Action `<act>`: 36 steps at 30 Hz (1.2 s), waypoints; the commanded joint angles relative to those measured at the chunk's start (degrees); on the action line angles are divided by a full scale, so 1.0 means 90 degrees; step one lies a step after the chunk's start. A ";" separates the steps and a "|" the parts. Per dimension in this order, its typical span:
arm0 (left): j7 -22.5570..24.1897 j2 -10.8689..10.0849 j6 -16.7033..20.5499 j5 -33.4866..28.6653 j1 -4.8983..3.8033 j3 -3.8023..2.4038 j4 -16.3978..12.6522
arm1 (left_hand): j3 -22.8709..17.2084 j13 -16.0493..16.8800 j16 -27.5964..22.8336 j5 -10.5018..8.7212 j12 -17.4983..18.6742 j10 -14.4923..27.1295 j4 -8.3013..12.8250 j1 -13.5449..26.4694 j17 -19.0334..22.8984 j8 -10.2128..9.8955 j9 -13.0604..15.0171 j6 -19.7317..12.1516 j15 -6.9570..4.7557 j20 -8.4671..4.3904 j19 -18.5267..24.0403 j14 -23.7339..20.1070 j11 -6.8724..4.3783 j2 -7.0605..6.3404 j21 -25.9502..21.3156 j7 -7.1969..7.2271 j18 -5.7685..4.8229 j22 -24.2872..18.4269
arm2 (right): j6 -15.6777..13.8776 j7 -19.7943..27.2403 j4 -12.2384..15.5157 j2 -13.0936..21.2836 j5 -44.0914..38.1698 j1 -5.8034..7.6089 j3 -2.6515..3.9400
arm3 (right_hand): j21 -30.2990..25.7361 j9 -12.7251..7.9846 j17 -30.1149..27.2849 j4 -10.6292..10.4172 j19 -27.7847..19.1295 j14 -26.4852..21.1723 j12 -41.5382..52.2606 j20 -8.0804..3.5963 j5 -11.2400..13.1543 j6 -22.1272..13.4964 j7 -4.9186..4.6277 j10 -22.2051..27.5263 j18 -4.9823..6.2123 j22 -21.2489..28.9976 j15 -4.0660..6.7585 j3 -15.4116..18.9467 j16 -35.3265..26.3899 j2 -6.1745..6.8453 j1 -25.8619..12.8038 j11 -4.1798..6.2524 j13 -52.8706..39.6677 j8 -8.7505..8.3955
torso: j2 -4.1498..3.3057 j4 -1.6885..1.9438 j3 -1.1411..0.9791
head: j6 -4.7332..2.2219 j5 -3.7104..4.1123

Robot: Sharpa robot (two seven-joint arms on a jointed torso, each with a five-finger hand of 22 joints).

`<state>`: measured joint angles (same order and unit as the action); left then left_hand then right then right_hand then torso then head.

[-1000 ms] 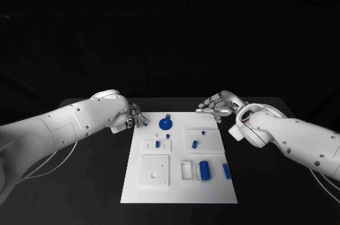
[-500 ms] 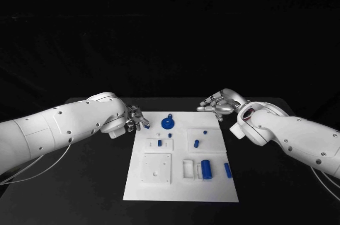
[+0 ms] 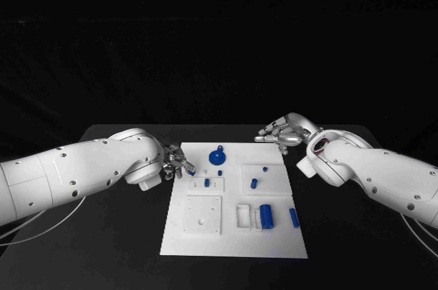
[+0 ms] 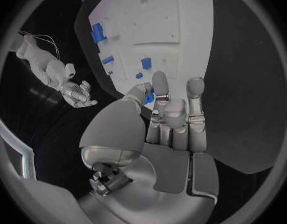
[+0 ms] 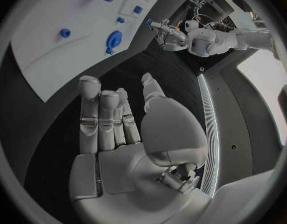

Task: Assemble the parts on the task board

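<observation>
White plastic, matt and flat: the board [image 3: 274,242] lies mid-frame on the black bench [image 3: 109,239], long side running away from the robot. It carries shallow square recesses and blue parts. A round disc [image 3: 217,157] with a small lug sits near the top edge, a smooth cylinder [image 3: 266,217] stands by a slotted holder at lower right, and a short bar [image 3: 293,218] lies just beside it.

The left hand [image 3: 173,164], silver and jointed, hovers at the board's upper left edge. It pinches a tiny blue piece [image 4: 147,97] between thumb and a fingertip, the other fingers not all straight. The right hand [image 3: 281,136] hangs off the upper right corner with fingers apart and nothing in them.

I'd say this is the carry before an insertion. Next the left hand must line the piece up over its seat and lower it squarely; which seat, I can't tell from here
</observation>
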<state>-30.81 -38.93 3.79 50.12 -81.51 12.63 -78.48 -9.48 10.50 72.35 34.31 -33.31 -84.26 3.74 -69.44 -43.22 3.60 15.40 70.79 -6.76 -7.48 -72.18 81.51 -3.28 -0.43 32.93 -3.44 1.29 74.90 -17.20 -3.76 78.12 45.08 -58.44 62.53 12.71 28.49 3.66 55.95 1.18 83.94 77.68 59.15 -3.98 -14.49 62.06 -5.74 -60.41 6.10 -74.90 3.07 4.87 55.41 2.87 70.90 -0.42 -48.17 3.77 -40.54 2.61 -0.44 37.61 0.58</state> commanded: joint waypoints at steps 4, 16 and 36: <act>-0.0084 -0.0031 0.0442 -0.0041 -0.0014 0.0104 -0.0192 | -0.0321 0.0018 0.0047 0.0052 -0.0088 -0.0294 0.0317 0.0058 -0.0075 0.0022 0.0201 0.0978 -0.0015 0.0002 -0.0023 0.0065 -0.0084 0.0003 0.0055 0.0468 0.0117 0.0131 | 0.0026 0.0054 -0.0001 -0.0009 0.0016 -0.0010 0.0002 | -0.0016 -0.0008 -0.0005 -0.0006 0.0207 0.0037 -0.0020 -0.0022 -0.0033 -0.0045 0.0002 -0.0040 0.0075 -0.0341 0.0008 0.0007 -0.0023 -0.0004 0.0030 -0.0020 0.0006 -0.0021 | -0.0010 -0.0010 0.0002 | 0.0014 -0.0018; -0.0055 0.0070 0.0699 0.0164 0.0075 0.0138 -0.0218 | -0.0323 0.0034 0.0091 0.0045 -0.0150 -0.0295 0.0318 0.0084 -0.0155 0.0023 0.0202 0.1022 -0.0020 0.0004 -0.0015 0.0074 -0.0084 0.0007 0.0095 0.0479 0.0123 0.0132 | 0.0026 0.0055 0.0002 -0.0006 0.0019 -0.0016 0.0002 | -0.0024 -0.0009 -0.0011 -0.0007 0.0206 0.0033 -0.0020 -0.0022 -0.0075 -0.0048 0.0000 -0.0040 0.0075 -0.0339 0.0009 0.0012 -0.0031 -0.0009 0.0027 -0.0021 0.0006 -0.0023 | -0.0016 -0.0008 0.0005 | 0.0033 -0.0016; -0.0207 0.0150 0.0562 0.0450 0.0207 0.0140 -0.0161 | -0.0330 0.0043 0.0102 0.0040 -0.0165 -0.0294 0.0327 0.0085 -0.0178 0.0022 0.0184 0.1032 -0.0015 0.0008 -0.0004 0.0075 -0.0082 0.0011 0.0124 0.0479 0.0125 0.0131 | 0.0030 0.0049 0.0009 0.0013 0.0031 -0.0016 0.0002 | -0.0024 -0.0009 -0.0011 -0.0007 0.0206 0.0033 -0.0020 -0.0022 -0.0075 -0.0048 0.0000 -0.0040 0.0075 -0.0339 0.0009 0.0012 -0.0031 -0.0009 0.0027 -0.0021 0.0006 -0.0023 | -0.0016 -0.0006 0.0003 | 0.0080 -0.0006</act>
<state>-32.26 -37.69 9.07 53.33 -79.69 13.91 -79.89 -10.57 10.83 73.01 34.53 -34.56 -84.26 4.83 -68.61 -44.78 3.61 16.93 70.95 -6.82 -7.47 -72.17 82.03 -3.27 -0.88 33.84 -3.29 1.29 74.93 -17.19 -3.74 78.12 45.17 -58.19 62.42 12.70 28.49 3.66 55.96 1.18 83.94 77.68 59.15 -3.98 -15.09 62.06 -5.75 -60.41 6.10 -74.90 3.07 4.87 55.41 2.87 70.90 -0.42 -48.18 3.77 -40.69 2.55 -0.44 38.27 0.52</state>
